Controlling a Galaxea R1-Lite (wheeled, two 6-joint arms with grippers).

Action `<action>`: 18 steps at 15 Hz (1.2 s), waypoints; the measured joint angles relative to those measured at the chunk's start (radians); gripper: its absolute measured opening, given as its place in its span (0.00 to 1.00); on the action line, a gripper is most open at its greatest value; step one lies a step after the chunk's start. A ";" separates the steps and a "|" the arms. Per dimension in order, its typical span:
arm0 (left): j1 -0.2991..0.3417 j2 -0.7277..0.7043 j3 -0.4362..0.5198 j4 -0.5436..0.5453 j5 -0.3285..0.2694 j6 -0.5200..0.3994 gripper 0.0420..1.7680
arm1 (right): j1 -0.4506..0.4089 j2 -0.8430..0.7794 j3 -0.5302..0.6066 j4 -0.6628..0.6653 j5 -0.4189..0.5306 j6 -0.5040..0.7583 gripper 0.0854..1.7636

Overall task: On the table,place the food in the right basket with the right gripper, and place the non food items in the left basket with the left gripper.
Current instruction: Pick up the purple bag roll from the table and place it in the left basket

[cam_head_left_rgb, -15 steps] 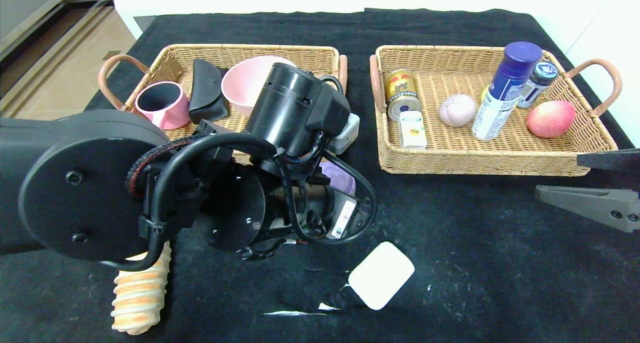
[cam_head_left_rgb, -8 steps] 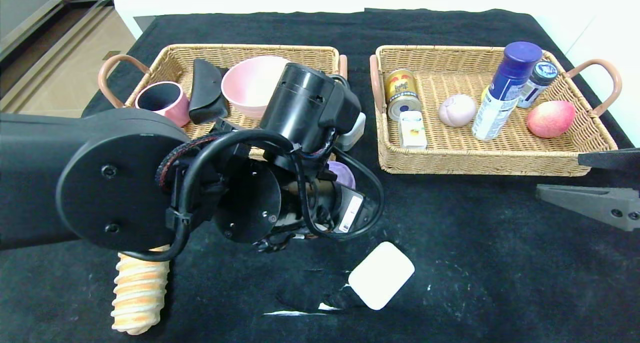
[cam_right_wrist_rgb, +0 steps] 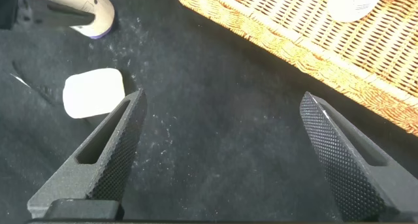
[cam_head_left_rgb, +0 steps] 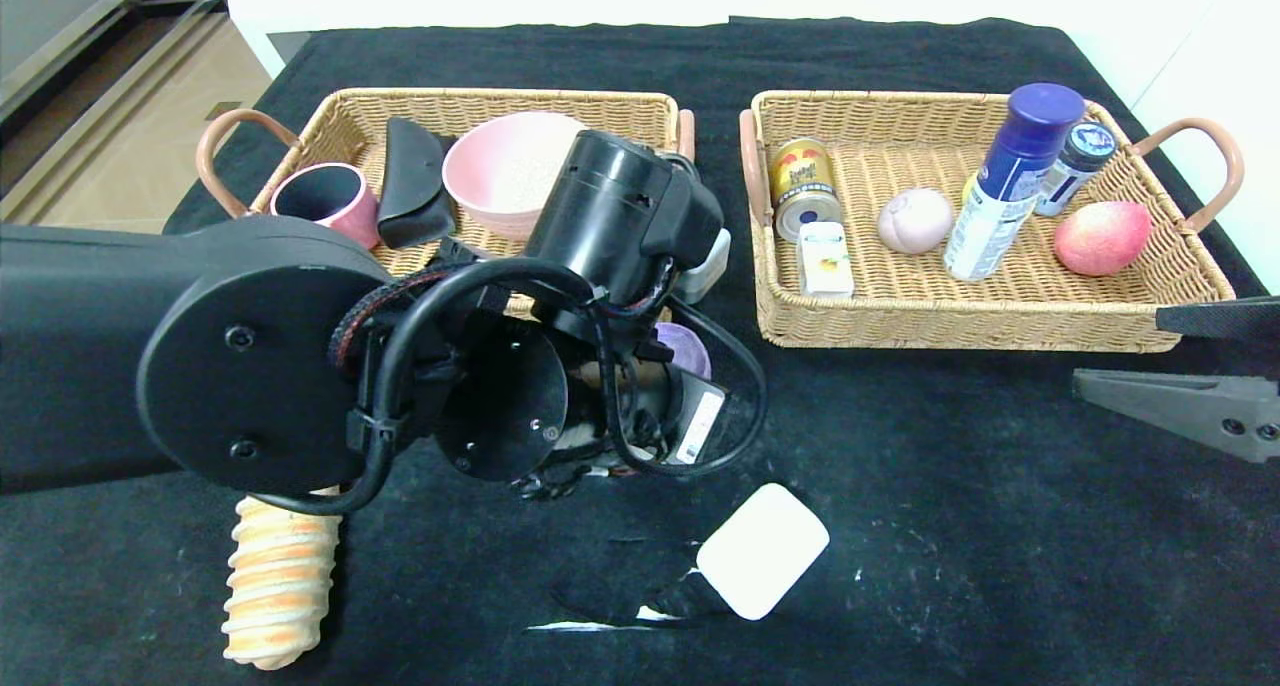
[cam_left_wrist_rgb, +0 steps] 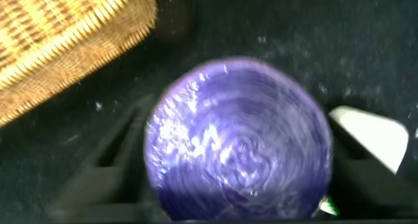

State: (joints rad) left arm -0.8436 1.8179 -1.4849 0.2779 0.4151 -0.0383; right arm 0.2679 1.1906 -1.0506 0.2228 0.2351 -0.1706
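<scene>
My left gripper (cam_left_wrist_rgb: 236, 129) is down on the table in front of the left basket (cam_head_left_rgb: 330, 116), open, with a dark finger on each side of a round purple-topped object (cam_left_wrist_rgb: 238, 139). Only a sliver of that object (cam_head_left_rgb: 686, 346) shows past the arm in the head view. I cannot tell whether the fingers touch it. A spiral bread roll (cam_head_left_rgb: 277, 588) lies at the near left. A white rounded pad (cam_head_left_rgb: 762, 550) lies near the middle front. My right gripper (cam_right_wrist_rgb: 222, 100) hangs open and empty over bare cloth in front of the right basket (cam_head_left_rgb: 1000, 331).
The left basket holds a pink cup (cam_head_left_rgb: 325, 204), a black case (cam_head_left_rgb: 412, 181) and a pink bowl (cam_head_left_rgb: 505, 171). The right basket holds a can (cam_head_left_rgb: 803, 186), small white box (cam_head_left_rgb: 826, 258), pale ball (cam_head_left_rgb: 914, 220), blue spray can (cam_head_left_rgb: 1010, 181), jar (cam_head_left_rgb: 1075, 164) and red fruit (cam_head_left_rgb: 1102, 237).
My left arm has shifted right and slightly forward, settling over the purple-topped object, and its jaws have narrowed. The right arm has not moved.
</scene>
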 joint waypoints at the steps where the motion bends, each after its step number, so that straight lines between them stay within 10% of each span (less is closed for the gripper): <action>1: 0.000 0.000 0.002 -0.001 0.000 0.000 0.67 | 0.000 0.000 0.000 0.000 0.000 0.000 0.97; 18: -0.011 -0.009 0.002 0.002 0.000 -0.005 0.56 | 0.000 -0.002 -0.005 0.000 0.001 0.017 0.97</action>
State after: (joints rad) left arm -0.8547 1.8094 -1.4832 0.2798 0.4147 -0.0436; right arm 0.2679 1.1887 -1.0560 0.2226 0.2366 -0.1534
